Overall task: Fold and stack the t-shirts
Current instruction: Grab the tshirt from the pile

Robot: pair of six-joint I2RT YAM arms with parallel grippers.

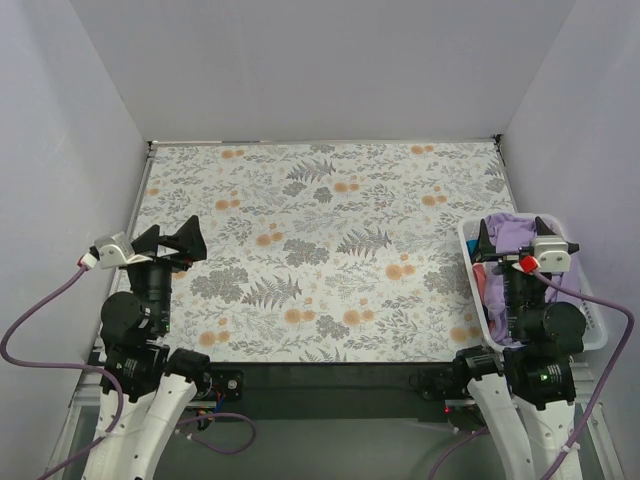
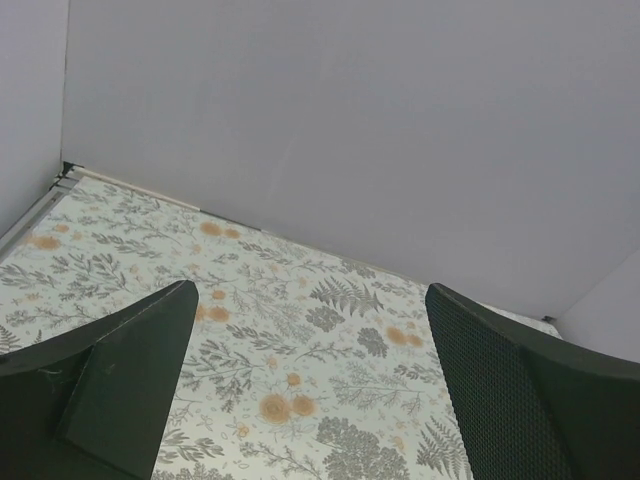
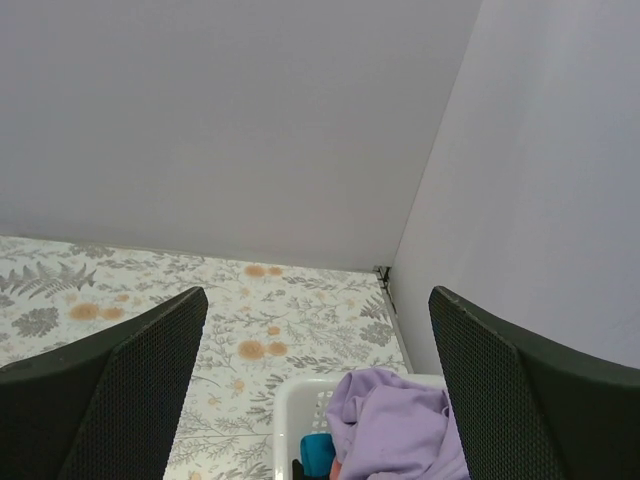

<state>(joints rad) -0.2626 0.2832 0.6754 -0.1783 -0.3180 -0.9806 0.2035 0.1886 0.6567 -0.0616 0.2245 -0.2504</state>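
The lavender t-shirt [image 1: 512, 236] lies crumpled in the white basket [image 1: 466, 244] at the table's right edge, with a bit of blue cloth [image 3: 318, 453] and a coral-pink edge beside it. It also shows in the right wrist view [image 3: 395, 428]. My right gripper [image 1: 512, 240] hovers above the basket, open and empty. My left gripper [image 1: 170, 241] hovers over the table's left side, open and empty, far from the shirts.
The table wears a floral cloth [image 1: 320, 250]. Grey walls stand close at the back [image 1: 320, 60], left and right. The basket's rim [image 3: 290, 400] sits against the right wall.
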